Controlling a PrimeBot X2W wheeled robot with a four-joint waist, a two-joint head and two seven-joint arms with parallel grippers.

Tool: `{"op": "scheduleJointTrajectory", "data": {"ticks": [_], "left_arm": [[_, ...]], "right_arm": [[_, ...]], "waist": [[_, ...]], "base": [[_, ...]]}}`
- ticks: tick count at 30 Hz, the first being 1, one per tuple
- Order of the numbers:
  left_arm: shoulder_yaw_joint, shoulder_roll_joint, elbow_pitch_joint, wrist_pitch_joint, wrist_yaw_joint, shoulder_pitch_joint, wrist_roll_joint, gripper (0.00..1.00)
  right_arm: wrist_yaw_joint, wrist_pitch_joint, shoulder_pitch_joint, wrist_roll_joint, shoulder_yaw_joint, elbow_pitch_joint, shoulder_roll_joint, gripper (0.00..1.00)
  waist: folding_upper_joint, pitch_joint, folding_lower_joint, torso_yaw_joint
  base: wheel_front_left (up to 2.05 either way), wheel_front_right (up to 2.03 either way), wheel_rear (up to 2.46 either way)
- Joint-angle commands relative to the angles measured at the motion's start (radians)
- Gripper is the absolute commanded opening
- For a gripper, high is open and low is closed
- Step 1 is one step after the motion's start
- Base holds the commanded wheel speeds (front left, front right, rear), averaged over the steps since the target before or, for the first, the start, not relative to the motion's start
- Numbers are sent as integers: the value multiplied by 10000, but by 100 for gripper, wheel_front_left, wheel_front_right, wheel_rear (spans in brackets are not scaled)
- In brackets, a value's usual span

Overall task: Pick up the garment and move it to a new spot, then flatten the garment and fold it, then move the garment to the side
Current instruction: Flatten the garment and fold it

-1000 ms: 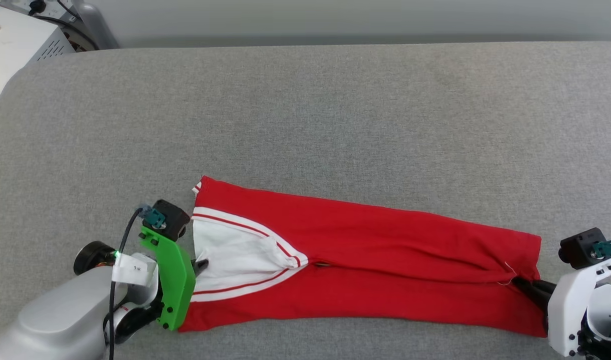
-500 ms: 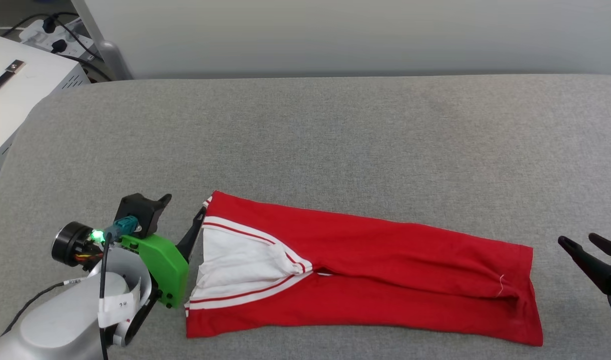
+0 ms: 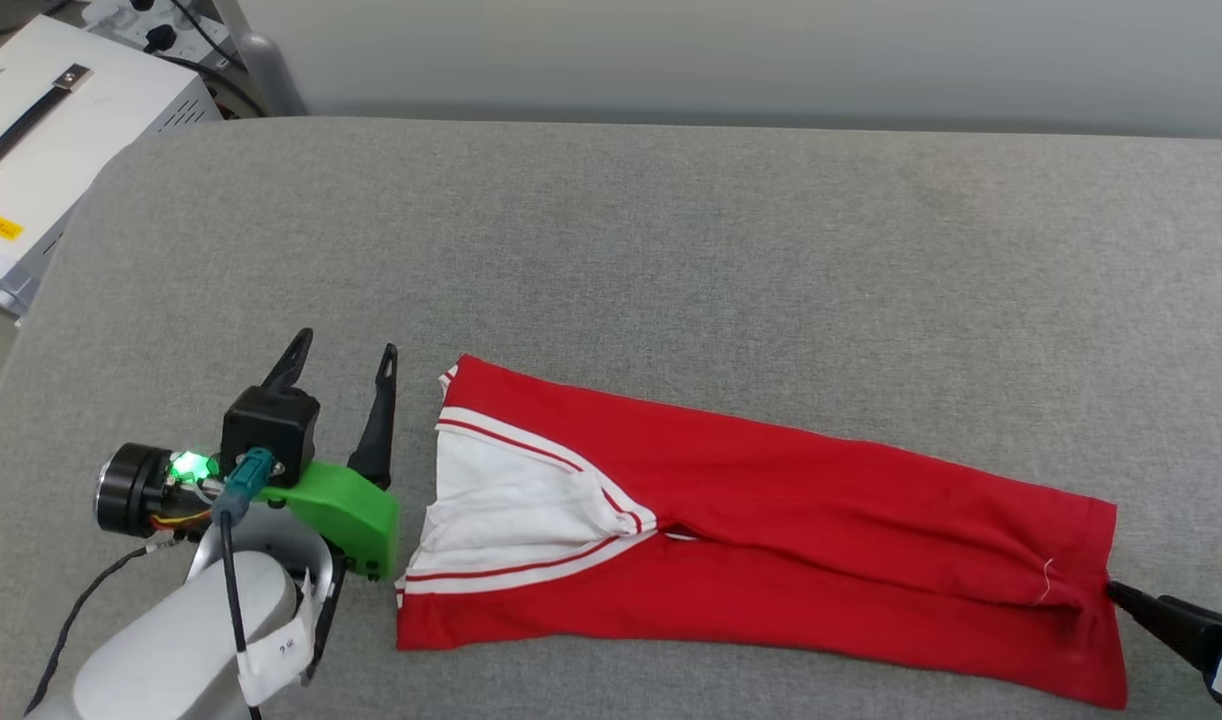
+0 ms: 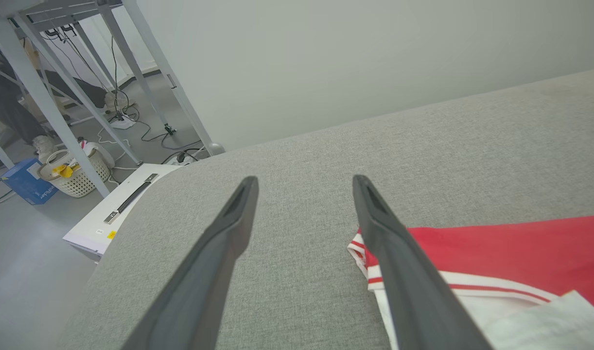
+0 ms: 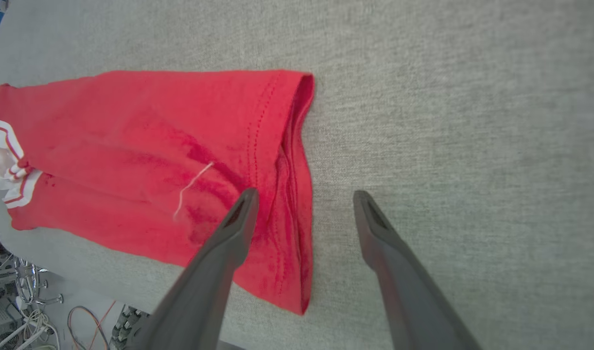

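Both agape; left end effector (image 3: 345, 343), right end effector (image 5: 304, 193) beside garment (image 3: 791, 500) edges.

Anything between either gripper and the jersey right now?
Nothing visible. The left gripper stands open beside the garment at its sleeve end, with bare grey surface between them; the right gripper is open at its hem edge.

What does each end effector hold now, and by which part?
Nothing. The left end effector and right end effector are open; the red jersey with white sleeve lies loose on the grey fabric surface.
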Motion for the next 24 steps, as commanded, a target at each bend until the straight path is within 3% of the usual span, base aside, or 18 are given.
{"op": "scheduleJointTrajectory", "data": {"ticks": [1, 5, 19, 20, 22, 24], "left_arm": [[313, -171, -101, -55, 87, 396, 321, 100], [1440, -719, -339, -56, 46, 1189, 1182, 100], [4883, -2979, -659, -58, -965, 3298, 3966, 100], [5091, -3130, -682, -58, -1076, 3419, 4162, 100], [5437, -3401, -701, -58, -1251, 3635, 4469, 100], [5729, -3664, -692, -58, -1453, 3819, 4729, 100]], "right_arm": [[-6, 40, -98, 5, 64, 117, 97, 100], [-6, 84, -260, 7, 319, 405, 396, 100], [-6, -142, -892, -62, 1471, 396, 1050, 100], [-6, -188, -967, -72, 1540, 414, 1060, 45], [-6, -274, -1082, -100, 1688, 434, 1082, 0], [-6, -361, -1174, -107, 1801, 485, 1085, 0]], "waist": [[66, 182, 0, 177], [66, 329, 0, 315], [66, 543, 0, 486], [66, 550, 0, 482], [66, 546, 0, 479], [66, 538, 0, 472]], "base": [[0, 0, 0], [0, 0, 0], [0, 0, 0], [0, 0, 0], [0, 0, 0], [0, 0, 0]]}}
